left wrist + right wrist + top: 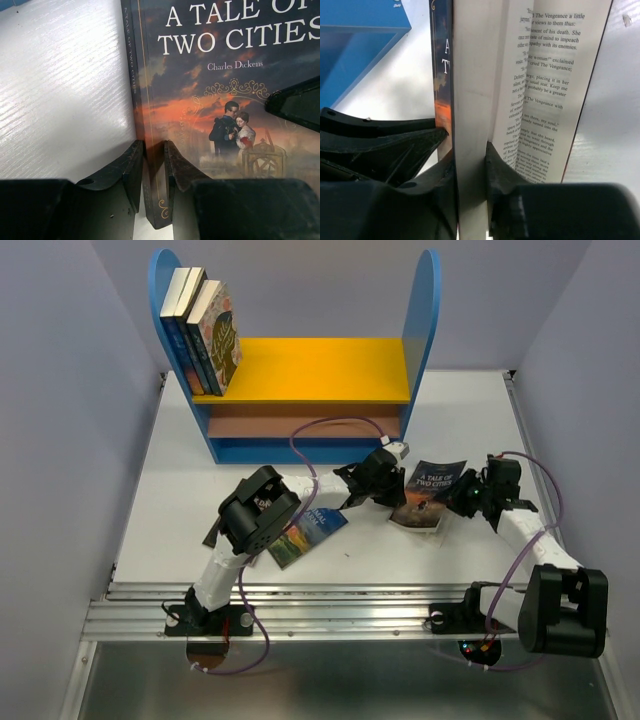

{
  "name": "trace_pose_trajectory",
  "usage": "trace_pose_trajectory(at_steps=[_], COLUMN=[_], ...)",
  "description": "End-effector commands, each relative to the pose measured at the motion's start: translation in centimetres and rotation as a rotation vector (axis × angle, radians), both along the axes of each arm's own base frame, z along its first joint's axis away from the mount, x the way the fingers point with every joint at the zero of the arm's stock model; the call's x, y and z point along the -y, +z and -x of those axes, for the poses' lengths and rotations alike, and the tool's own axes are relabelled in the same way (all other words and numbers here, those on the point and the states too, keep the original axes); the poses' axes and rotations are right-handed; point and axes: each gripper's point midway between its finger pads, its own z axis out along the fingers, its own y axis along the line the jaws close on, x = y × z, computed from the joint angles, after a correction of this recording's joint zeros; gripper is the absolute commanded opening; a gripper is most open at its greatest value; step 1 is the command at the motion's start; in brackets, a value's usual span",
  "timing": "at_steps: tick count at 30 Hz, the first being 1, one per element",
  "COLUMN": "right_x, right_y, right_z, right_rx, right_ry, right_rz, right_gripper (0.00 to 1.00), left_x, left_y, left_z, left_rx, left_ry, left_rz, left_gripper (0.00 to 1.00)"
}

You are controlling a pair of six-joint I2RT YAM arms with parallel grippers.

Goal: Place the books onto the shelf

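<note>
The Tale of Two Cities book (428,492) is being held above the worktop (180,490), right of the centre, between the two arms. The left tool (152,161) is pinching the spine edge near the lower corner, with its fingers narrow and pressing on both sides. The right tool (470,160) is gripping the opposite edge, on the block of pages. One finger is lying against the front cover side, while the last pages are hanging open beyond the other finger. So both tools are closed on the same book.

The relation that matters is this. The shelf (320,370) is standing at the far edge, beyond the book and to its left. The book's long axis is pointing roughly away from the arms toward the shelf, with the title at the far end. The standing books (205,335) are leaning on the left blue panel, so the free place is lying just to their right on the yellow board. The left tool is nearer to that place, I think, and it is holding the spine. The book must probably be turned upright, spine outward.

Another book (310,528) is lying flat under the left arm, not yet taken.
</note>
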Motion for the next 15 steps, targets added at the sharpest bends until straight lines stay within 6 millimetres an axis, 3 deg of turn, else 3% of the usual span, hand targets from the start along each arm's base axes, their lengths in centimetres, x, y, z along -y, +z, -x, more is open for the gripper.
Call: trace_pose_trajectory(at_steps=[1, 2, 4, 6, 7, 8, 12, 13, 14, 15], right_x=[-2.8, -2.7, -2.3, -2.2, -2.1, -2.1, -2.4, -2.4, -2.5, -2.6], right_y=[2.0, 2.1, 2.4, 3.3, 3.9, 4.6, 9.2, 11.0, 12.0, 13.1], right_z=[-0.6, -0.5, -0.2, -0.1, -0.1, -0.1, 0.2, 0.5, 0.7, 1.3], right_rx=[0.081, 0.080, 0.084, 0.113, 0.140, 0.167, 0.343, 0.406, 0.436, 0.467], right_ry=[0.108, 0.105, 0.117, 0.134, 0.152, 0.159, 0.218, 0.229, 0.240, 0.254], right_rz=[-0.098, -0.090, -0.049, -0.027, -0.005, 0.004, 0.052, 0.071, 0.078, 0.094], right_gripper=[0.08, 0.01, 0.01, 0.01, 0.01, 0.01, 0.01, 0.01, 0.01, 0.01], left_x=[1.2, 1.1, 1.0, 0.6, -0.1, -0.3, -3.2, -4.2, -4.8, -5.3], left_y=[-0.9, -0.8, 1.2, 2.7, 3.3, 6.0, 11.3, 11.6, 14.0, 14.8], left_z=[4.0, 4.0, 3.6, 3.2, 2.7, 2.3, 1.4, 1.4, 1.6, 1.6], left_rx=[-0.051, -0.049, -0.026, -0.014, -0.017, 0.011, 0.065, 0.065, 0.094, 0.108], left_ry=[-0.105, -0.104, -0.099, -0.087, -0.077, -0.068, -0.036, -0.030, -0.032, -0.032], left_rz=[-0.023, -0.023, -0.011, 0.010, 0.021, 0.073, 0.178, 0.186, 0.221, 0.233], left_gripper=[0.26, 0.26, 0.30, 0.41, 0.55, 0.59, 0.84, 0.99, 0.99, 0.99])
